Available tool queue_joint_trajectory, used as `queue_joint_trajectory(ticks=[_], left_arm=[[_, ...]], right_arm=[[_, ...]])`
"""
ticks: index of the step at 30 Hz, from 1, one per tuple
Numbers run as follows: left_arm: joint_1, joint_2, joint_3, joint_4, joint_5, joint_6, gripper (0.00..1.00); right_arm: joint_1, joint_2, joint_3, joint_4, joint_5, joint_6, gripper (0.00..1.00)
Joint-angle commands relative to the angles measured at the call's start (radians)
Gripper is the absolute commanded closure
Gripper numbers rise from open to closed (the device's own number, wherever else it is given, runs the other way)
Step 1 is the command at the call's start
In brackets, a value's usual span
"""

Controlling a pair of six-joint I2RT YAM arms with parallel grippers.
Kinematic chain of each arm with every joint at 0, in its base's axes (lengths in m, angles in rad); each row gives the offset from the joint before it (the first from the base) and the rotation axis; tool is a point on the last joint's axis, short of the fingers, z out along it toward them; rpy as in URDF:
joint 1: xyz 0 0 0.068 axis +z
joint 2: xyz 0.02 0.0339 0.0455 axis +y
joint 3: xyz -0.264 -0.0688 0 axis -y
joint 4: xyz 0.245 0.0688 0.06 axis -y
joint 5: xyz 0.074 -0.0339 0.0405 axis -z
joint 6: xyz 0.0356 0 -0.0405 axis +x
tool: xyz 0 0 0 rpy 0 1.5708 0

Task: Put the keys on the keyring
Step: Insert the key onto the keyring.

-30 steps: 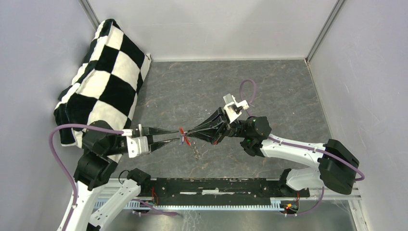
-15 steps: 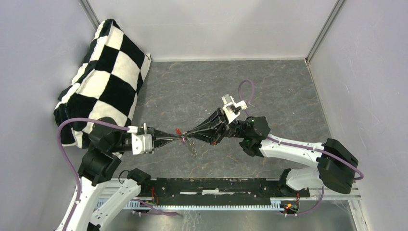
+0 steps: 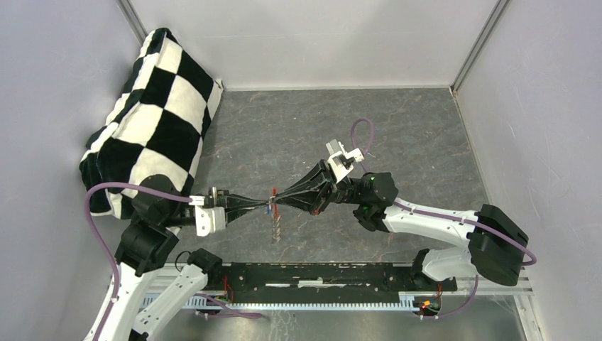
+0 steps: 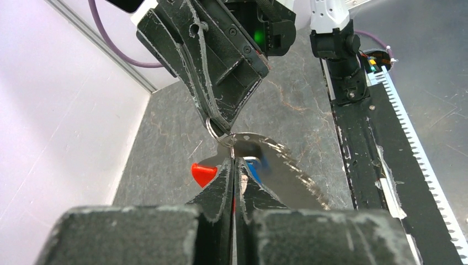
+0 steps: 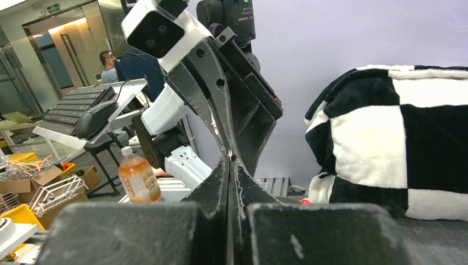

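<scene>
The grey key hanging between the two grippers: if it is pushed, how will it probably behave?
The key looks like thin stiff metal, so it probably will not bend. It dangles from its head, so a push would likely swing it. Being slim, it seems light.

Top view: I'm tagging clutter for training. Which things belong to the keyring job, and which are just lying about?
Job: keys, keyring, left hand, right hand.
Lying about: checkered cushion.
</scene>
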Motion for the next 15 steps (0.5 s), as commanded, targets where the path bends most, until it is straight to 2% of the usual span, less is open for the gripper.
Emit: queue_joint_trajectory(ticks=[1, 12, 14, 15], left_arm=[[-0.002, 0.012, -0.008, -0.010, 0.076, 0.051, 0.98], [-0.002, 0.044, 0.002, -0.009, 0.157, 0.067, 0.97], [-0.002, 0.046, 0.005, -0.010, 0.156, 0.063, 0.94], [-0.002, 0.046, 0.006, -0.010, 0.155, 0.057, 0.89]], right_arm=[[0.007, 0.006, 0.008, 0.063, 0.041, 0.009, 1.00], [0.010, 0.021, 0.001, 0.063, 0.065, 0.011, 1.00], [0.008, 0.023, 0.001, 0.061, 0.063, 0.009, 1.00], [0.009, 0.021, -0.001, 0.060, 0.064, 0.008, 1.00]])
